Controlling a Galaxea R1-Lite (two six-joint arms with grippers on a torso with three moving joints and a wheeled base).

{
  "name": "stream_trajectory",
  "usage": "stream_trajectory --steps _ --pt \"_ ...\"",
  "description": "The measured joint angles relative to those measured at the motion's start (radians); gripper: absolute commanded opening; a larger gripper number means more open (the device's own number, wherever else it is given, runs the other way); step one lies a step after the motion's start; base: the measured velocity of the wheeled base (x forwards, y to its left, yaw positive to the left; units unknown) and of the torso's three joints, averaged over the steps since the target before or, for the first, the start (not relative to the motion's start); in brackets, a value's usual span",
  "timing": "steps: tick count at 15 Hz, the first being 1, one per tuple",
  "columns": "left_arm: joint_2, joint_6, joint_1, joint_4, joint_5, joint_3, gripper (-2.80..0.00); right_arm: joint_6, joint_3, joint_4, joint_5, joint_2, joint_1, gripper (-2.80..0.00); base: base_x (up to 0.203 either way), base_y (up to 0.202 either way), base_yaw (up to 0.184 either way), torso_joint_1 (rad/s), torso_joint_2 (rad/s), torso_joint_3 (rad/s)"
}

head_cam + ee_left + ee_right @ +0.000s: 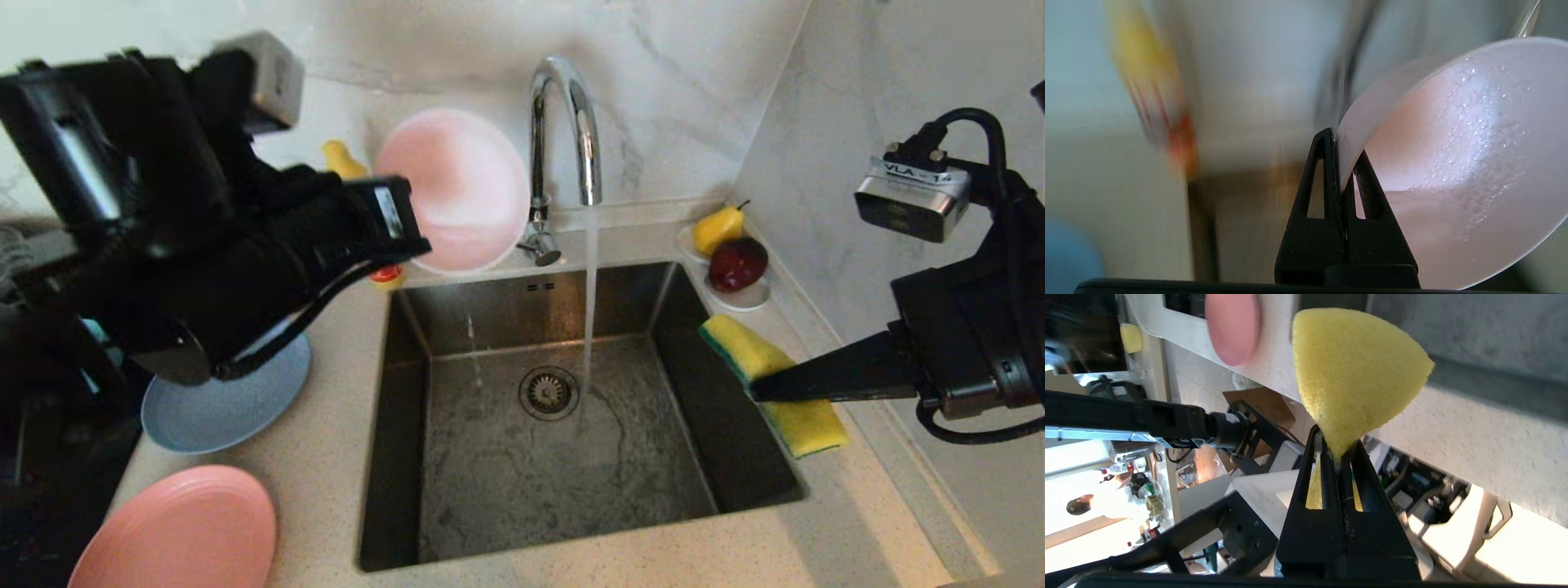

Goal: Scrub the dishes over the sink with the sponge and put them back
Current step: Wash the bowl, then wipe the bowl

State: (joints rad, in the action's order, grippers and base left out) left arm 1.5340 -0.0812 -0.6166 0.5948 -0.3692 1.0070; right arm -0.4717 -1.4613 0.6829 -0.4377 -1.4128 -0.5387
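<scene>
Closest to the robot, on the speckled pale countertop (326,457), lies a large salmon-pink plate (181,531), matte and smooth, below and behind the raised left arm. Just past it sits a grey-blue plate (220,404), round and shallow, partly under that arm.

The sink (490,457) is a square brushed-steel basin, wet across its floor, with a round slotted drain strainer (549,393) in the middle. It lies between the two grippers and lower than both.

The right gripper (1336,447) hangs over the sink's right rim, its black tapered fingers clamped tight on the sponge (1357,371). The sponge is coarse yellow foam with a thin dark green scouring layer along one edge, squeezed to a wedge at the pinch and fanning out beyond it. A metal block on that wrist carries a label (917,174) reading "VLA", followed by digits I cannot make out.

The left gripper (1340,161) is pinched shut on the rim of the small pale pink dish (1466,163), which it holds tilted on edge above the counter, left of the tap. The dish is thin and matte, with water droplets beaded over its inner face.

A chrome gooseneck tap (563,131) runs a steady stream into the basin. Beyond the sponge, a small white dish (747,298) holds a yellow pear (718,229) and a dark red apple (739,263). A yellow bottle (343,159) peeks out behind the left arm, against the marbled white wall (678,73).
</scene>
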Motion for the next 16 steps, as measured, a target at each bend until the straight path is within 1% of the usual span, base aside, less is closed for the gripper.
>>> stream_trajectory --steps 2,3,4,5,8,10,11,14,16 --pt "-0.011 -0.061 -0.002 -0.173 0.051 -0.040 -2.80 -0.001 0.000 -0.054 0.000 -0.007 -0.024 -2.80 0.000 0.000 0.000 0.000 0.00 0.000" --pt "-0.022 -0.097 -0.003 -0.265 0.088 -0.048 -2.80 -0.001 -0.003 -0.058 0.001 -0.012 -0.038 -2.80 0.000 0.000 0.000 0.000 0.00 0.000" --pt "-0.034 -0.120 -0.006 -0.335 0.128 -0.058 -2.80 -0.001 -0.010 -0.060 0.001 -0.019 -0.053 -2.80 0.000 0.000 0.000 0.000 0.00 0.000" --pt "-0.041 -0.129 -0.010 -0.380 0.152 -0.073 -2.80 -0.001 -0.014 -0.060 0.001 -0.029 -0.069 -2.80 0.000 0.000 0.000 0.000 0.00 0.000" --pt "-0.032 -0.143 -0.049 -0.376 0.141 -0.122 -2.80 -0.001 -0.028 -0.064 0.002 -0.074 -0.128 -2.80 0.000 0.000 0.000 0.000 0.00 0.000" --pt "-0.011 -0.166 -0.080 -0.345 0.101 -0.133 -2.80 -0.005 -0.048 -0.067 0.006 -0.114 -0.180 -2.80 0.000 0.000 0.000 0.000 0.00 0.000" --pt "0.003 -0.168 -0.091 -0.312 0.077 -0.136 -2.80 -0.007 -0.062 -0.066 0.007 -0.135 -0.194 -2.80 0.000 0.000 0.000 0.000 0.00 0.000" --pt "0.047 -0.171 -0.124 -0.187 -0.017 -0.145 -2.80 -0.011 -0.110 -0.059 0.005 -0.205 -0.208 -2.80 0.000 0.000 0.000 0.000 0.00 0.000" --pt "0.066 -0.172 -0.143 -0.162 -0.050 -0.153 -2.80 -0.013 -0.139 -0.059 0.003 -0.254 -0.214 -2.80 0.000 0.000 0.000 0.000 0.00 0.000"
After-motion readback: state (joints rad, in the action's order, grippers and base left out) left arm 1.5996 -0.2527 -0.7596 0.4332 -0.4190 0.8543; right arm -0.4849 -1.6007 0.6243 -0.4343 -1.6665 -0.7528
